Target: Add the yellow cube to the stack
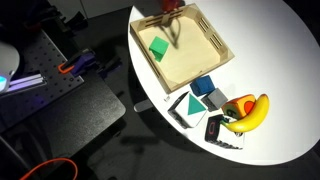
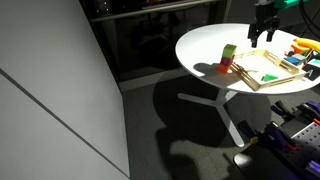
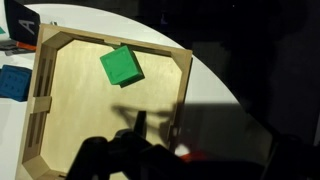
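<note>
In an exterior view the yellow cube (image 2: 228, 52) sits on top of the red-orange cube (image 2: 226, 68), which is the stack's base. The stack stands on the white table just outside the wooden tray (image 2: 262, 78). My gripper (image 2: 262, 37) hangs above the tray's far side, up and apart from the stack, with its fingers spread and nothing between them. In the wrist view my dark fingers (image 3: 160, 140) fill the bottom. A bit of the red-orange cube (image 3: 190, 153) shows beside the tray's right wall, and the yellow cube is hidden there.
A darker green cube (image 3: 121, 66) lies inside the tray (image 1: 222, 45), and it also shows in an exterior view (image 1: 158, 47). Beyond the tray are a blue block (image 1: 203, 86), a grey block (image 1: 213, 98) and a banana (image 1: 250, 110). The table edge (image 2: 190, 62) is close to the stack.
</note>
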Available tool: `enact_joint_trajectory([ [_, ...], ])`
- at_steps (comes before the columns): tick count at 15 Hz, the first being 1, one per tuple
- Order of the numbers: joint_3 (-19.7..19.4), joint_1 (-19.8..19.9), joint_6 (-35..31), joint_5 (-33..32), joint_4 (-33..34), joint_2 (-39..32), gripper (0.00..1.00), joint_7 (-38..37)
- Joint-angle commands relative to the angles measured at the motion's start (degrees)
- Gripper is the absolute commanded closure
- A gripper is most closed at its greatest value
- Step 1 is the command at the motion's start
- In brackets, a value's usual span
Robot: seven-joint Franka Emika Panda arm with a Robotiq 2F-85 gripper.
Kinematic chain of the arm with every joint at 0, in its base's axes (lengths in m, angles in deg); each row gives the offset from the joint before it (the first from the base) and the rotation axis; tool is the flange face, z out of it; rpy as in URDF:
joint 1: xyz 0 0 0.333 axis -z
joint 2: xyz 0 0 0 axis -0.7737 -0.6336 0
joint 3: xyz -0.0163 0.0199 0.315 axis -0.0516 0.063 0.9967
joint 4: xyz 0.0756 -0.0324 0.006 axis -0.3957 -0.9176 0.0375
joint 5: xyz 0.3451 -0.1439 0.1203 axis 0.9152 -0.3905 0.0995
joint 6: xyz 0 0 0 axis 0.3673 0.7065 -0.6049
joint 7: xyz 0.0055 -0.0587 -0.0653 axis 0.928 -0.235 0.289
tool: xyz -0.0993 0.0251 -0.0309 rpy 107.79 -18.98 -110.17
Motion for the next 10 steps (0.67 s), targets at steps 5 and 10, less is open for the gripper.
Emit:
enact_joint_trajectory([
  [5,-1.12,-0.23,-9.75,0.33,-7.85,6.78,0.00,-3.72],
  [10,-0.97,-0.41,-7.77,0.04,-5.74,4.32,0.00,-2.29],
])
